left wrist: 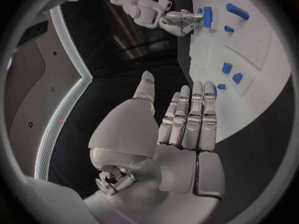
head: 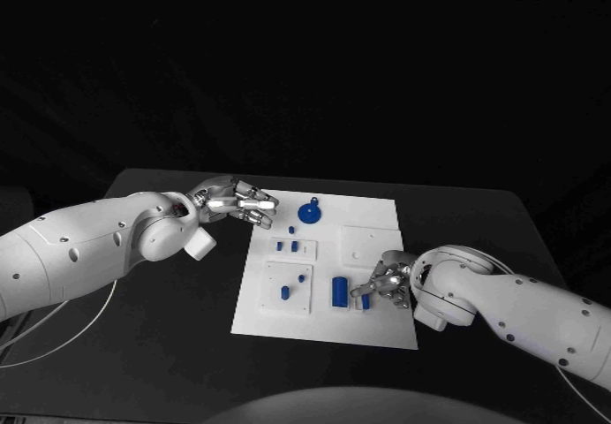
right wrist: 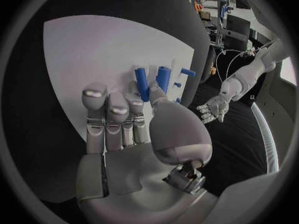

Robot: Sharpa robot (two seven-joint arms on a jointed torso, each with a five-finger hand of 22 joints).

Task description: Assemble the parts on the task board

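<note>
The white task board (head: 369, 331) lies mid-table with several blue parts on it. A round blue part (head: 310, 212) sits near its far edge, and small blue pieces (head: 291, 246) lie below it. A wide blue block (head: 339, 291) stands near the front. Beside it is a slender blue bar (head: 365, 301), also seen in the right wrist view as the blue bar (right wrist: 142, 78). My right hand (head: 386, 283) hovers closed just over this bar at the board's right side. My left hand (head: 237, 201) hovers at the board's far left corner, holding nothing, its fingers (left wrist: 190, 114) straight.
The black table (head: 166, 336) surrounds the board, with bare room to the left and in front. A raised square plate (head: 369, 243) sits on the board's right half, another square plate (head: 290, 287) on its left half. A white cable (head: 51, 340) trails under my left arm.
</note>
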